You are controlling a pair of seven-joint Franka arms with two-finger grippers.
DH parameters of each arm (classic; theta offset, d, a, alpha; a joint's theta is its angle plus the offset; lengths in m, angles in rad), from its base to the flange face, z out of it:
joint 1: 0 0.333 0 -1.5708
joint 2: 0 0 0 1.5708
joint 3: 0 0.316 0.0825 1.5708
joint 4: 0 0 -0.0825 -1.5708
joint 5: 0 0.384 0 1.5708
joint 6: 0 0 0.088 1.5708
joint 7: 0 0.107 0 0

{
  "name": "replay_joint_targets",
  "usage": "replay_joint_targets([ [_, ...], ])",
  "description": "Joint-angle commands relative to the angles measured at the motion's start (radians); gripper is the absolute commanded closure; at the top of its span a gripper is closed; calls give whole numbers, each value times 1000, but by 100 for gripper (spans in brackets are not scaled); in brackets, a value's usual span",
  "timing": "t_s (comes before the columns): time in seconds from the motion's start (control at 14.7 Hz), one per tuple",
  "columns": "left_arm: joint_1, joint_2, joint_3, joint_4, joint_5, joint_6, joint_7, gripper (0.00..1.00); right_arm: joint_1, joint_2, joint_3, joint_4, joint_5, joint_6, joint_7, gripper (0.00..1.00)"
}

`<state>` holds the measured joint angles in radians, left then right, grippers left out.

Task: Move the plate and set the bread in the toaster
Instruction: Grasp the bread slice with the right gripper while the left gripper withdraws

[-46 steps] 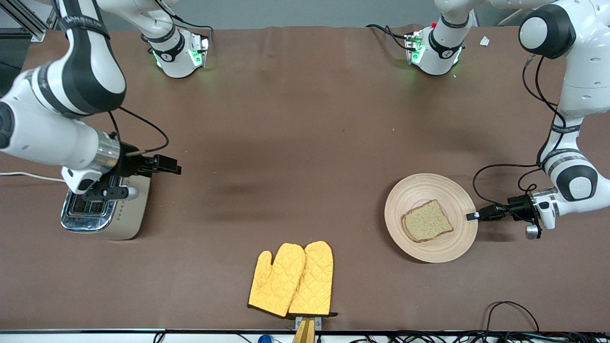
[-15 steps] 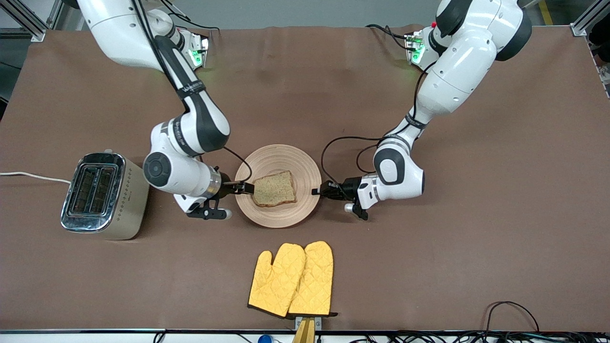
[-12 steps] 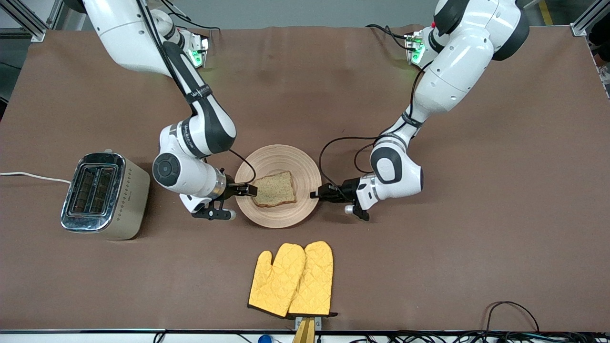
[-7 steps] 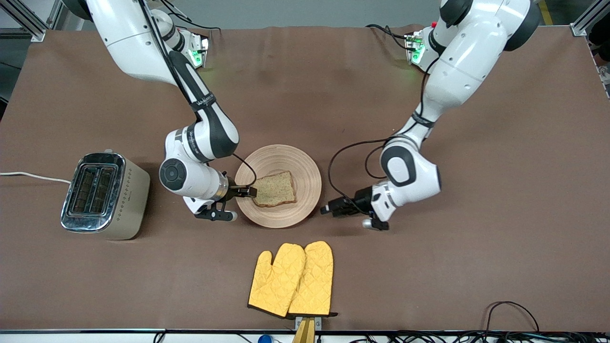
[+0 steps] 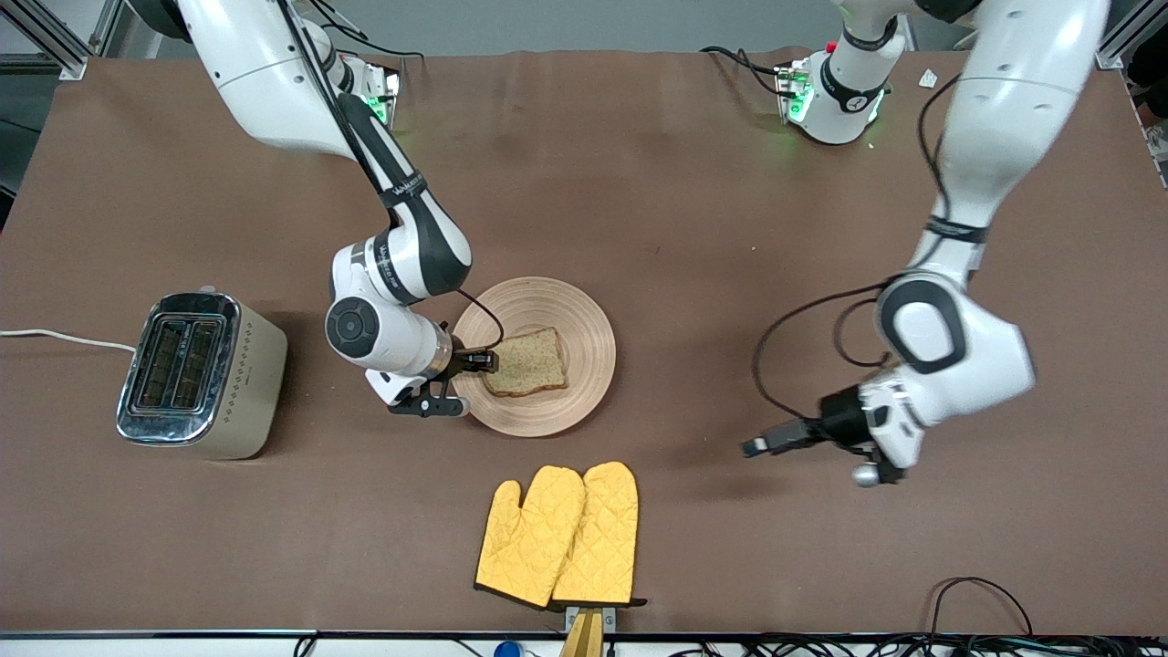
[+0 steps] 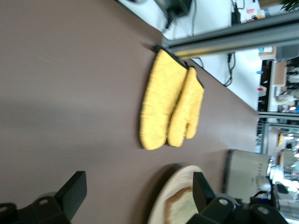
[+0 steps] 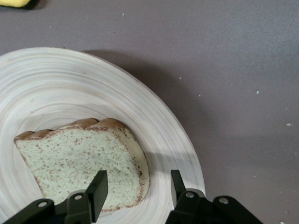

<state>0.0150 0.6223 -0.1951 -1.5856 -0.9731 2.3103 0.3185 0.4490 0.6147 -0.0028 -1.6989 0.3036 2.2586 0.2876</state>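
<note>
Setting: robotics lab bench, not a home kitchen. Evidence: two white arms bolted at bases with green status lights (image 5: 351,105) along one table edge; the table (image 5: 639,182) is covered with a plain brown sheet; aluminium frame struts (image 5: 36,27) at the corners; loose black cables (image 5: 981,593) trail along the edge nearest the front camera. Left wrist view: past the open fingers (image 6: 74,193), a metal beam (image 6: 233,39), cluttered shelving and equipment (image 6: 280,93). Kitchen props are staged only: toaster (image 5: 196,374), yellow oven mitts (image 5: 558,537), wooden plate (image 5: 584,315)
</note>
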Motion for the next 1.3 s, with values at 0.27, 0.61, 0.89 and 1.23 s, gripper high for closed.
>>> replay_joint_targets([
  [0.27, 145, -246, -6, -24, 443, -288, -274, 0, 20, -3, -5, -19, -64, 30, 12, 46],
  [0.61, 117, -462, 31, -23, 733, -492, -311, 0, 43, 8, -3, -34, -133, 65, 12, 51],
  [0.89, -18, -594, 149, -27, 930, -609, -305, 0, 48, 8, -3, -45, -135, 90, 12, 51],
  [1.23, -17, -648, 149, 13, 1022, -762, -312, 0, 56, 8, -5, -45, -136, 91, 12, 58],
])
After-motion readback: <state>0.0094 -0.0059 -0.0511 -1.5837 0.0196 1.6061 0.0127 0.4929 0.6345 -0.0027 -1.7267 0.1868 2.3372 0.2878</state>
